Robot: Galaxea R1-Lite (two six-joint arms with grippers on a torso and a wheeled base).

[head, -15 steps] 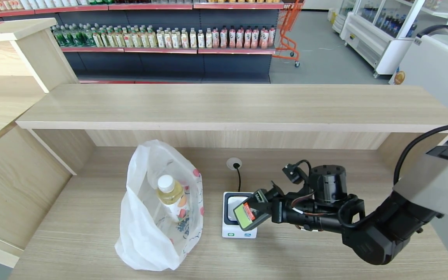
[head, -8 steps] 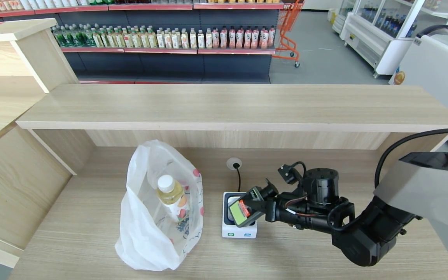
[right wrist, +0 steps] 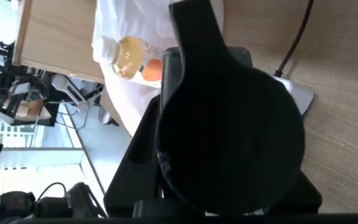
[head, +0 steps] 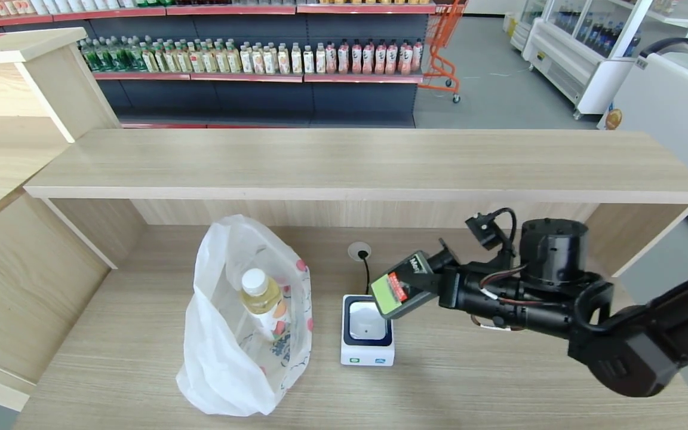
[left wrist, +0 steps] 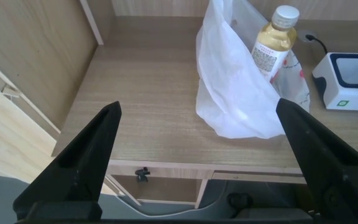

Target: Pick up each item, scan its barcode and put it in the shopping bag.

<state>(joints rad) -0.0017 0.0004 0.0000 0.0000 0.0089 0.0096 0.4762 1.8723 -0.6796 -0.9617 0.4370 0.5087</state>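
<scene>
the small flat box [head: 401,288] is held off the counter, over the far right corner of the scanner [head: 368,338]. its long axis slants, the low end toward the scanner and the high end toward the wrist. it has a dark casing, and the broad face turned up is green with a red label. the right gripper [head: 423,279] is clamped on the box's upper end. the white shopping bag [head: 224,364] stands open to the scanner's left, with a yellow drink bottle [head: 263,301] upright inside. the left gripper [left wrist: 197,106] is spread wide and holds nothing, near the counter's [head: 475,388] front edge.
</scene>
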